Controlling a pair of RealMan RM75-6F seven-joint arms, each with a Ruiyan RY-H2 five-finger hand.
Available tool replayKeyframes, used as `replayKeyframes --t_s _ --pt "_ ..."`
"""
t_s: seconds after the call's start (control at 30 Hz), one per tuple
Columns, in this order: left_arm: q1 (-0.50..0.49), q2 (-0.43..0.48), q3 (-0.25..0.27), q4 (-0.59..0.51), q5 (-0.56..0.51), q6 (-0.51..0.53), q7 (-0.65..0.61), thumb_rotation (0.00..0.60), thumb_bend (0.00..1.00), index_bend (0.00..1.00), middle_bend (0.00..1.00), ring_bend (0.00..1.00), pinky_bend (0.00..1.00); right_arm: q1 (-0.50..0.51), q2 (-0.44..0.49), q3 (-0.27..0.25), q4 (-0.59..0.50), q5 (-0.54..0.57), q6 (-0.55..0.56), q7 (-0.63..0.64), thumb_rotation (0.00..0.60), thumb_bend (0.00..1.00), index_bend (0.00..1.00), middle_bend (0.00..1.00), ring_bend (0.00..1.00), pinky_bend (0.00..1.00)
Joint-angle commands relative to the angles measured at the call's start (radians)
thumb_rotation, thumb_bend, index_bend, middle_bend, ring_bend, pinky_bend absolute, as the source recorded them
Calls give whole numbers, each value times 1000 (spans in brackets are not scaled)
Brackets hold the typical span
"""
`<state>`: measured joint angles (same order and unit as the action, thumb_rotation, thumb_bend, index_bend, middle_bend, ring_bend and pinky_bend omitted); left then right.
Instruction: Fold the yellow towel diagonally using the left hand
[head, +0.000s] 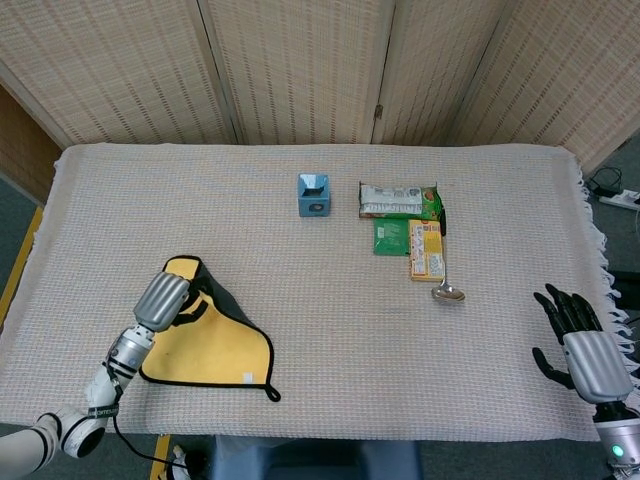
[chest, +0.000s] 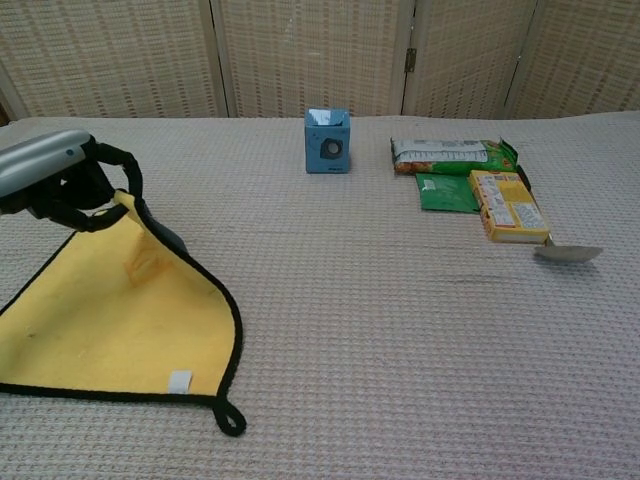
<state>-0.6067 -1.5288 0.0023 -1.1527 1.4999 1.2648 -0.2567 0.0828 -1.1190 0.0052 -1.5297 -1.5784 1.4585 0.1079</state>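
While the woven surface (head: 320, 350) carries everything, the yellow towel (chest: 110, 320) lies at its front left — one far corner lifted off the cloth and pulled toward the left edge, the near edge and its loop flat. The left hand (chest: 45, 180) pinches that raised corner, fingers closed on the black hem. The right hand (head: 585, 345) hovers over the front right corner, fingers spread, holding nothing. Mid-surface: snack packets (head: 405, 222) — a blue box (head: 313, 195) to their left, a spoon (head: 447, 293) just in front.
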Motion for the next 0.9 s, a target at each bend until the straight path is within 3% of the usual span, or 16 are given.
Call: replayKeyframes --t_s 0.03,0.37,0.9 --pt "42 34 16 -56 16 34 37 600 526 563 1000 1000 1000 -3 0 -2 -3 -5 6 -2 600 452 0 0 0 0" --pt "116 67 65 -107 46 54 28 600 529 566 1000 1000 1000 -12 0 -10 -12 -29 32 -13 600 451 0 0 0 0" --pt "214 91 93 -139 88 117 25 600 531 565 1000 1000 1000 -9 -12 -16 -13 -41 26 -38 600 451 0 0 0 0"
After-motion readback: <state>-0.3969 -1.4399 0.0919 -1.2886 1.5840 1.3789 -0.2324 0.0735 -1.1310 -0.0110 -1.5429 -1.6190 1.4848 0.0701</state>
